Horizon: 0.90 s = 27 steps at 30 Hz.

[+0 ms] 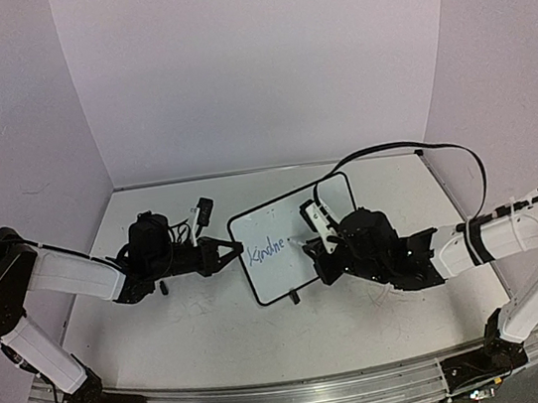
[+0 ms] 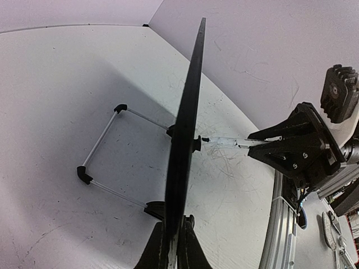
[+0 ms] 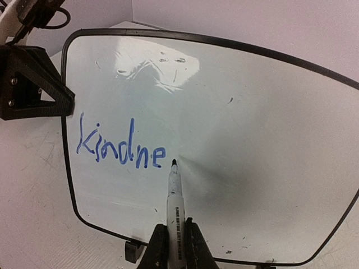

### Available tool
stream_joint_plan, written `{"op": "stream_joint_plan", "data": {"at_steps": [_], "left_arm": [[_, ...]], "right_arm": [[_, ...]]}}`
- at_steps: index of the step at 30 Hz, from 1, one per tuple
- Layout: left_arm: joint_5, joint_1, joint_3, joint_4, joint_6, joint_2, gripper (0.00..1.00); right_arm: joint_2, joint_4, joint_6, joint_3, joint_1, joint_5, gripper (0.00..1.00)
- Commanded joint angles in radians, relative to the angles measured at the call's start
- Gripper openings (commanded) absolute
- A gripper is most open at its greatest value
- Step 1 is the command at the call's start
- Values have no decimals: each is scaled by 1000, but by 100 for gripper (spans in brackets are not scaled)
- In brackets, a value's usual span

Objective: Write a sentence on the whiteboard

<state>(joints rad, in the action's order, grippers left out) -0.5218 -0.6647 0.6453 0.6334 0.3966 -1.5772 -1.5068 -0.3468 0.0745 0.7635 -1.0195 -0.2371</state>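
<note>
The whiteboard [image 1: 294, 233] stands tilted on the table, black-framed, with two small black feet. Blue handwriting on it reads "Kindne" [image 3: 120, 147], also visible in the top view [image 1: 266, 249]. My left gripper [image 1: 228, 254] is shut on the board's left edge; in the left wrist view the board [image 2: 185, 134] shows edge-on between the jaws [image 2: 175, 246]. My right gripper [image 3: 175, 246] is shut on a white marker [image 3: 175, 210]. The marker's dark tip sits at the board surface just right of the last "e".
The board's wire stand [image 2: 104, 143] rests on the scuffed white tabletop [image 1: 206, 321] behind the board. A black cable [image 1: 412, 149] arcs above the right arm. White walls close in the back and sides. An aluminium rail [image 1: 277, 401] runs along the near edge.
</note>
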Motion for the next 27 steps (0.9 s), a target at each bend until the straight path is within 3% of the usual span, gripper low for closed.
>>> {"op": "stream_joint_plan", "data": {"at_steps": [1,17,27], "left_arm": [[-5,4,-4,-7,-2,30,0],[-3,4,-7,-10,-5,30,0],[-4,4,-6,-9,-7,31,0]], "right_arm": [[-19,-43,-12,58,2,-12,0],[-45,-12,7,66,2,-73,0],[-62,-2,-12,82,0,-28,0]]}}
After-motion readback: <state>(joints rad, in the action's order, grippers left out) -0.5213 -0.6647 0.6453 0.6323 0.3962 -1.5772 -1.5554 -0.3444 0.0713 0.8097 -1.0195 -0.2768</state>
